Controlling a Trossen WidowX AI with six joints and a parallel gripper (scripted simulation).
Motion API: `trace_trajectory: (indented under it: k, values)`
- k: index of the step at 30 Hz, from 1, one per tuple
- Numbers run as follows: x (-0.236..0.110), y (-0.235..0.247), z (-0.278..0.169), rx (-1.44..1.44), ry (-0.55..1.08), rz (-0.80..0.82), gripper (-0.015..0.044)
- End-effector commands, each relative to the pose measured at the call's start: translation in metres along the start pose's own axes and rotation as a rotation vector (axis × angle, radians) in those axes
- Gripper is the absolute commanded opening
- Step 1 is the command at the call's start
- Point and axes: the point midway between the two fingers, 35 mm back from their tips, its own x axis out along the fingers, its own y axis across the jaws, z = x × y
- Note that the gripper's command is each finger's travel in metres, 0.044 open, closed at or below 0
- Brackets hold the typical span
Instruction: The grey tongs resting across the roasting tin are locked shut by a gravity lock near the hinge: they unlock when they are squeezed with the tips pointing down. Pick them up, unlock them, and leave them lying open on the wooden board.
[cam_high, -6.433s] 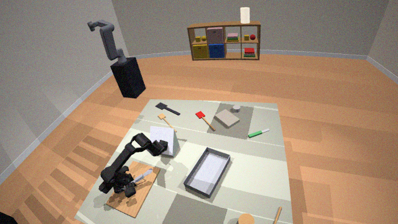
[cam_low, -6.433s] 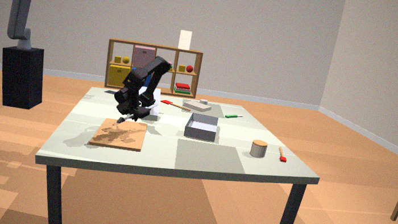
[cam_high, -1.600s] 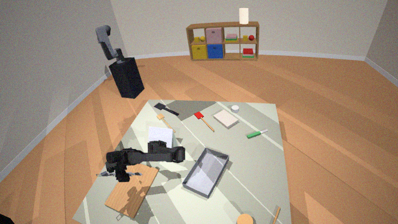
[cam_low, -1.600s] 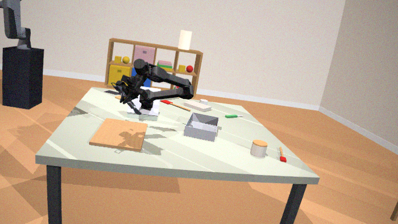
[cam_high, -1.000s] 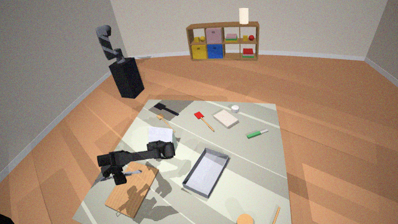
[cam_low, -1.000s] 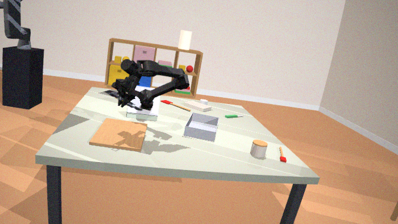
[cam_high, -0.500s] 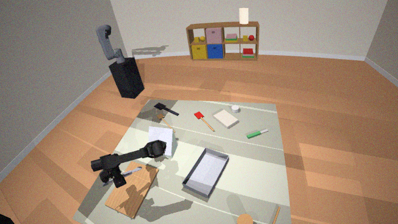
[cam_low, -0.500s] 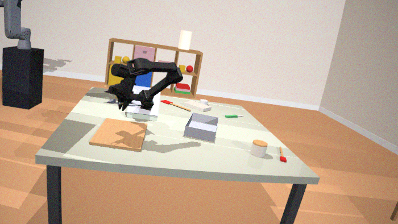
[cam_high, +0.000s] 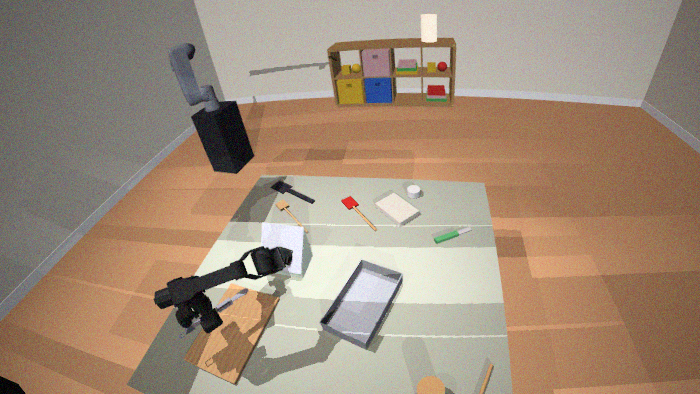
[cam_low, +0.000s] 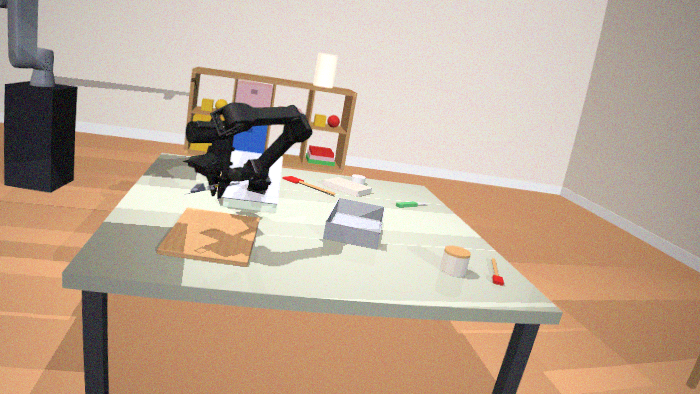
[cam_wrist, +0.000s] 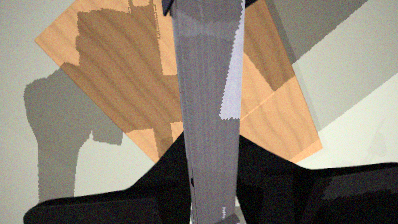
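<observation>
My gripper (cam_high: 202, 320) (cam_low: 216, 186) (cam_wrist: 204, 133) is shut on the grey tongs (cam_high: 229, 304) (cam_low: 197, 188) (cam_wrist: 210, 125) and holds them in the air. In the wrist view the tongs run as one long grey strip away from my fingers, and their arms look pressed together. They hang over the back left part of the wooden board (cam_high: 260, 312) (cam_low: 175, 245) (cam_wrist: 280, 115), clear of its surface. The grey roasting tin (cam_high: 350, 336) (cam_low: 352, 235) stands empty to the right of the board.
A white box (cam_high: 282, 240) stands behind the arm. A black spatula (cam_high: 292, 191), a wooden spatula (cam_high: 285, 208), a red spatula (cam_high: 357, 210), a white slab (cam_high: 397, 207) and a green marker (cam_high: 451, 235) lie at the back. A lidded jar (cam_low: 456, 260) stands front right.
</observation>
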Motion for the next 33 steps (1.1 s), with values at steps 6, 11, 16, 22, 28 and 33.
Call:
trace_trajectory:
  k: [6, 11, 16, 22, 28, 33]
  values:
    - [0.005, -0.002, 0.001, -0.002, 0.014, -0.001, -0.0150]
    - [0.012, -0.004, 0.001, -0.003, 0.018, -0.002, -0.0150]
    - [0.020, -0.005, 0.001, -0.004, 0.020, -0.003, -0.0150]
    - [0.029, -0.006, 0.002, -0.005, 0.021, -0.004, -0.0150]
    - [0.039, -0.006, 0.002, -0.006, 0.022, -0.004, -0.0150]
    - [0.047, -0.006, 0.002, -0.006, 0.021, -0.004, -0.0150]
